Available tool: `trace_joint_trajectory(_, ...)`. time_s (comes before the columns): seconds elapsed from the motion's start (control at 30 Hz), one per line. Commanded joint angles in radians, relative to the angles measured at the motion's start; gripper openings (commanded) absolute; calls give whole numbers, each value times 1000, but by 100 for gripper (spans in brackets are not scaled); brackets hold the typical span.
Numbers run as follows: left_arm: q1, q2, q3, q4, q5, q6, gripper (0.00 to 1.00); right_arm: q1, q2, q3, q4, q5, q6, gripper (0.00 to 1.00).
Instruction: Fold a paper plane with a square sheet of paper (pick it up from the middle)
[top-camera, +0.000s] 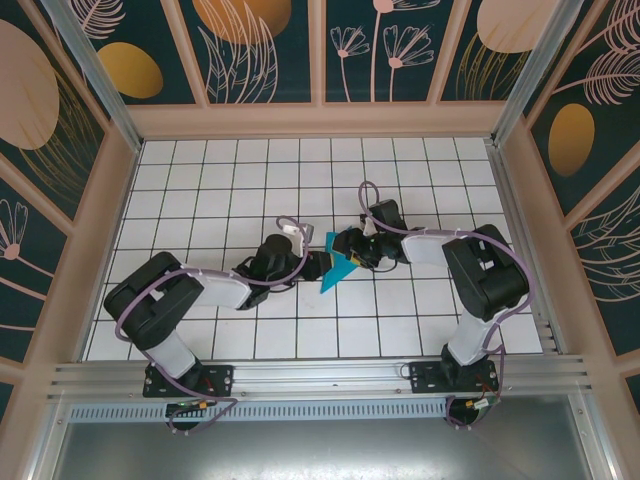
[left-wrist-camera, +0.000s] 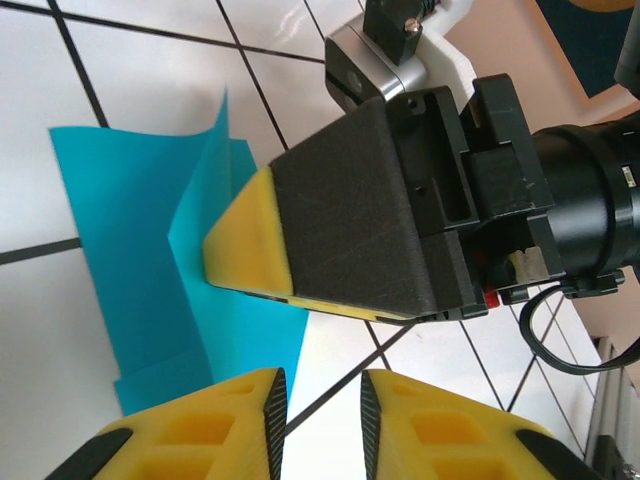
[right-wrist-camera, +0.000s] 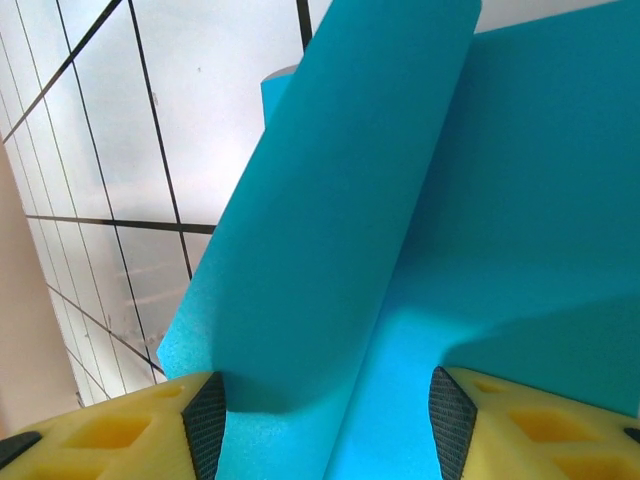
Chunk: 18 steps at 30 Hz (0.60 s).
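Note:
The square sheet of paper (top-camera: 337, 270) is a creased teal shape lying on the white grid tiles between the two arms. In the left wrist view the paper (left-wrist-camera: 120, 220) lies flat with one flap standing up along a crease. My left gripper (left-wrist-camera: 323, 395) hovers at the paper's near edge, open by a narrow gap with bare tile between the pads. My right gripper (right-wrist-camera: 320, 400) stands open wide just over the paper (right-wrist-camera: 470, 220), a raised flap leaning across by its left pad. Its yellow-tipped finger (left-wrist-camera: 245, 240) rests on the paper by the crease.
Both grippers (top-camera: 318, 266) (top-camera: 352, 250) meet close together at the middle of the tiled table (top-camera: 250, 170). Patterned walls enclose the table on three sides, and a metal rail (top-camera: 320, 375) with the arm bases runs along the near edge.

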Motion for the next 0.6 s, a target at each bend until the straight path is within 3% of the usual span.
trace_joint_trajectory(0.0,2,36,36,-14,52,-24,27,3,74,-20,-101,127,-40,60)
trace_joint_trajectory(0.17,1,95,65,-10,104,-30,24,3,83,-15,-110,129,-41,60)
trace_joint_trajectory(0.57,1,152,103,-116,20,-18,19,2,90,-7,-125,129,-52,60)
